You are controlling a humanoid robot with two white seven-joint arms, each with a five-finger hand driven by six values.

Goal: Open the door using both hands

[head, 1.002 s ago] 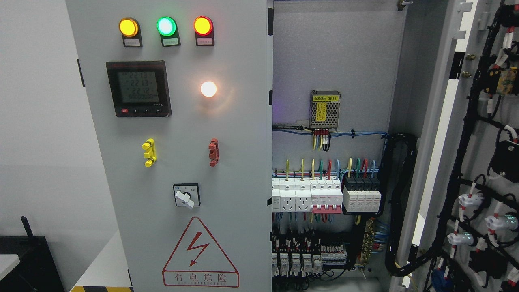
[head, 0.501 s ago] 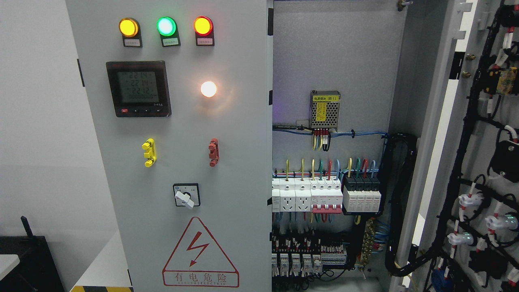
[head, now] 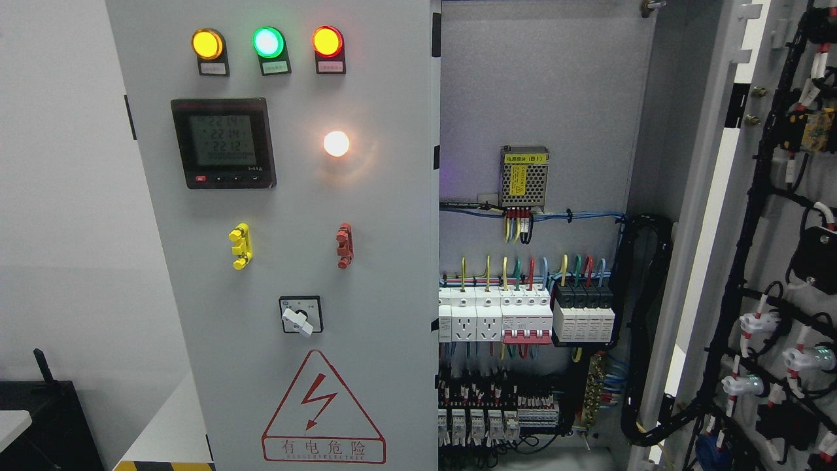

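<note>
Electrical cabinet: left door (head: pixel 366 196) closed, carrying three lamps and a meter (head: pixel 223 143); right door (head: pixel 778 261) swung open, wiring exposed; no robot hand visible, so finger state cannot be told.

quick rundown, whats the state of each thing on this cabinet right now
right door: swung open, wiring on its inner face showing
left door: closed
yellow lamp: lit
green lamp: lit
red lamp: lit
white lamp: lit
meter: on, digits showing
rotary switch: knob tilted off vertical
cabinet interior: exposed
robot's hands: not in view
</note>
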